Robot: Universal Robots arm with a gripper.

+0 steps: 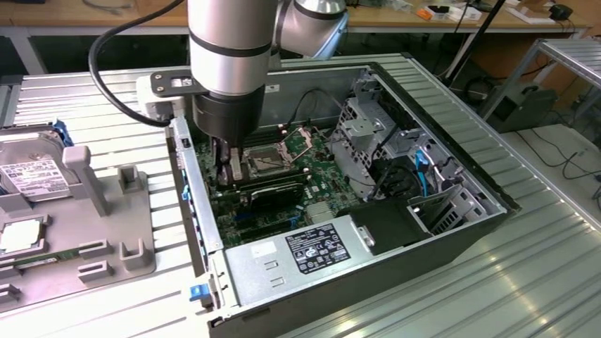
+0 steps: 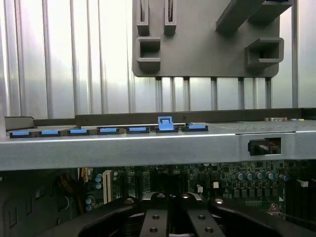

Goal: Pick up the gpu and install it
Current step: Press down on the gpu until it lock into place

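The gpu (image 1: 272, 191) is a dark card with a black cooler. It stands low inside the open computer case (image 1: 469, 162), over the green motherboard (image 1: 314, 151). My gripper (image 1: 224, 176) reaches straight down into the case next to its rear wall, with the fingers shut at the gpu's near end. In the wrist view the fingers (image 2: 157, 217) sit close together just above the motherboard (image 2: 232, 182), and their tips are hidden below.
A grey holder tray (image 1: 103, 211) lies at the exterior view's left with a hard drive (image 1: 28, 172) on it. The case also holds a power supply (image 1: 310, 253) and a metal drive cage (image 1: 367, 134). Blue slot clips (image 2: 165, 123) line the case's rear wall.
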